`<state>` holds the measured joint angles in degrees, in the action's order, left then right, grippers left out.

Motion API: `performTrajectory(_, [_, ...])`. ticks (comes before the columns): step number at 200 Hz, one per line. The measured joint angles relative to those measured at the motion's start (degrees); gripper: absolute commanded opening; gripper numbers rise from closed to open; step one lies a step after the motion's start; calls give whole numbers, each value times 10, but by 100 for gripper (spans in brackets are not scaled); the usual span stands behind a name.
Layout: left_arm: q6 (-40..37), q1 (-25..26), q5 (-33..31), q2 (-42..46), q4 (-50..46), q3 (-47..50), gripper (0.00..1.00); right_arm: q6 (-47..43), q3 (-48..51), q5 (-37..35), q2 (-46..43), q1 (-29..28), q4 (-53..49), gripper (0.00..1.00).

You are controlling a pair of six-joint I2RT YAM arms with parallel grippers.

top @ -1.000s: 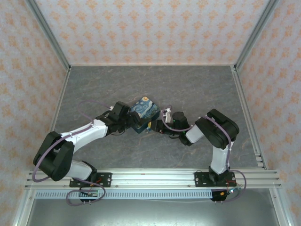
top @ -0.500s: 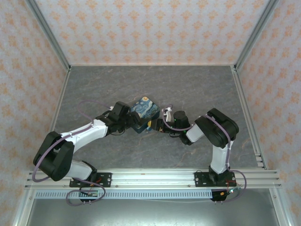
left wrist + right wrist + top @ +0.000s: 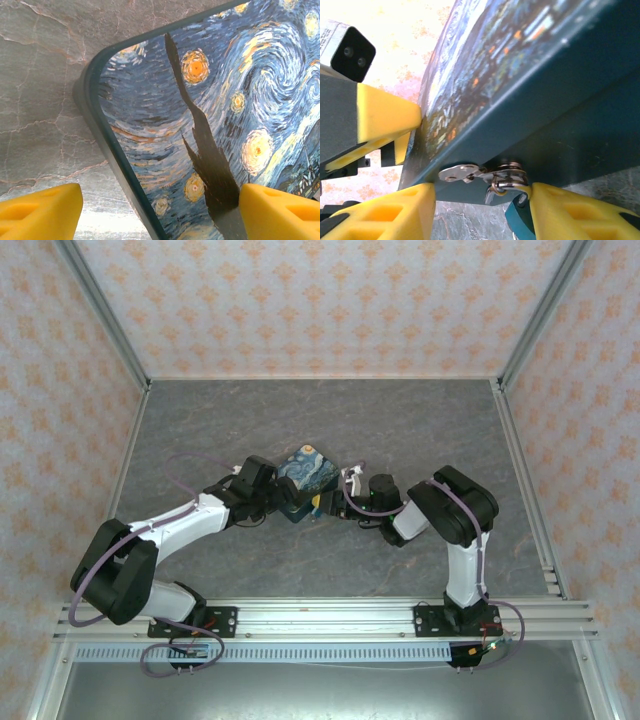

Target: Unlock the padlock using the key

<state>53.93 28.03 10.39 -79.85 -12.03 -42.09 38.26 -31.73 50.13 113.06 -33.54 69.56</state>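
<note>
The step in hand looks like getting at the padlock [image 3: 519,224]. It hangs by its shackle [image 3: 512,186] from the hasp [image 3: 462,173] on the dark side wall of the starry-print box [image 3: 165,115], low against the counter [image 3: 45,75]. The right gripper [image 3: 480,196] straddles it with fingers half spread, grasping nothing I can see; one pad seems to touch the lock body, the other stands apart. The key is too small to pick out among the metal. Any approach to the lock should be slow and square, since a loose-hanging lock will likely swing away from a sideways push. The left gripper [image 3: 160,200] has its fingers released and spread wide, one pad on the lid, the other off the box's edge over bare counter. It braces rather than grips, so it should press firmly to stop the box skidding. The lid is glossy print with rounded corners, the hasp and shackle are thin bright metal, the lock is teal, the pads are yellow wedges, and the counter is matt, veined grey stone.
</note>
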Motion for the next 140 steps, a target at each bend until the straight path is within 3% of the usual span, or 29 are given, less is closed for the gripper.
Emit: performTrajectory(140, [0,0,0,0,0,0,82,-9,18,5,-1,2,8,26])
